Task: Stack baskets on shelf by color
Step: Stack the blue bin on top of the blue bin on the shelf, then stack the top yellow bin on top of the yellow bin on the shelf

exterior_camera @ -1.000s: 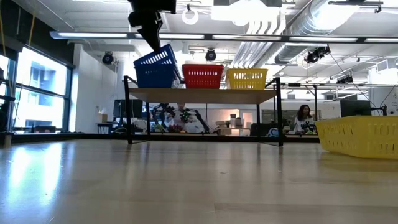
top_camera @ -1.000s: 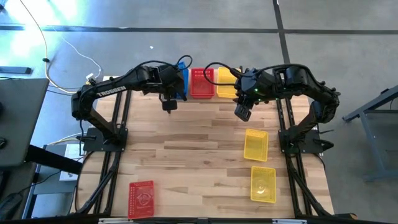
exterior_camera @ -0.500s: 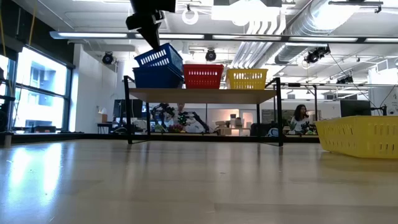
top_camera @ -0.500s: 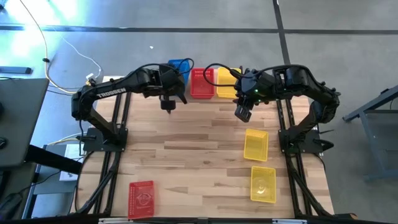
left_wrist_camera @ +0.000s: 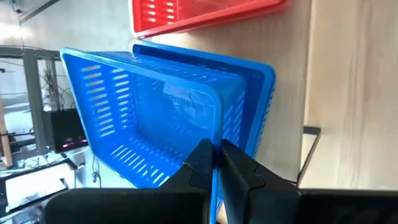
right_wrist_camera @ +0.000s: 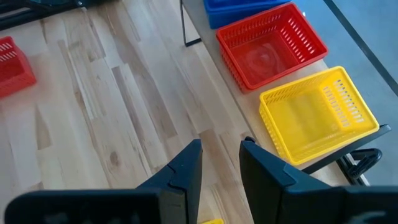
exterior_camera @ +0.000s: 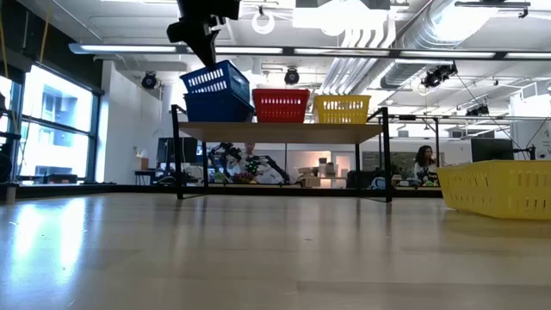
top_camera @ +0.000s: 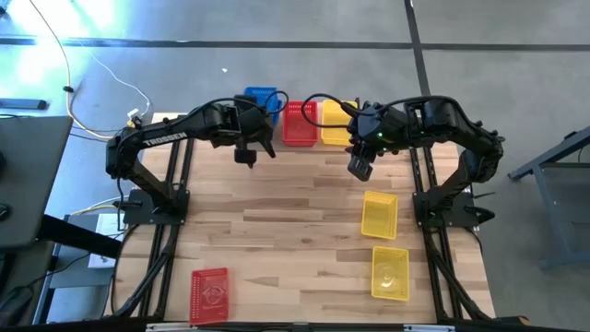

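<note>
My left gripper [left_wrist_camera: 216,163] is shut on a blue basket [top_camera: 261,98], held tilted over the left end of the shelf [exterior_camera: 280,132]. This basket [exterior_camera: 215,79] sits partly inside another blue basket [exterior_camera: 215,106] on the shelf. A red basket [top_camera: 299,123] and a yellow basket [top_camera: 334,123] rest on the shelf to its right. My right gripper [right_wrist_camera: 221,168] is open and empty, above the table in front of the shelf's right end [top_camera: 359,166]. Two yellow baskets [top_camera: 379,214] [top_camera: 390,272] and a red basket [top_camera: 210,295] lie on the table. My left gripper pinches the upper blue basket's near end wall at its rim [left_wrist_camera: 216,140], one finger inside the basket and one outside. The fingers come slanting down from the near side. The basket is tilted, its far part lying in the lower blue basket and its held end raised.
Bare wood tabletop [top_camera: 277,221] lies between the shelf and the baskets near the front edge. Black arm frames stand along the left [top_camera: 152,198] and right [top_camera: 442,203] table edges. Beyond the far edge the low view shows a room with a person [exterior_camera: 422,162] far off.
My left gripper has gone toward the table's far edge with the blue basket. The basket has moved farther over the lower blue basket on the shelf and is tipped less steeply than before. My right gripper has kept still.
</note>
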Available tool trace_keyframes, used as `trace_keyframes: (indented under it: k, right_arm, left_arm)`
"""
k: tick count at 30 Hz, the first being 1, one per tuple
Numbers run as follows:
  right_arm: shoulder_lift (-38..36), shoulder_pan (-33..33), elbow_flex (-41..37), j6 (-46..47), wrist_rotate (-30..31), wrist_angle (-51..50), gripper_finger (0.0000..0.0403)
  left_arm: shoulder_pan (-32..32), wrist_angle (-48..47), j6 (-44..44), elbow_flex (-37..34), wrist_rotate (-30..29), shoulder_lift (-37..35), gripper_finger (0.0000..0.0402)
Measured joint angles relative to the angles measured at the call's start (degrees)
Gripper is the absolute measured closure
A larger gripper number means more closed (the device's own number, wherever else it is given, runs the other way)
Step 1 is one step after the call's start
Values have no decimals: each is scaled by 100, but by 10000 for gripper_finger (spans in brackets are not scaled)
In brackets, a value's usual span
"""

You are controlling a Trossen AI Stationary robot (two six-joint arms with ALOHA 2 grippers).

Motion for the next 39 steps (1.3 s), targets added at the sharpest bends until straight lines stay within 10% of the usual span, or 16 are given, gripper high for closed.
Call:
trace_keyframes:
  k: [39]
  right_arm:
    - [0, 0, -22, 67, -537, 11, 309]
  left_arm:
    - [-243, -648, -912, 582, 381, -13, 291]
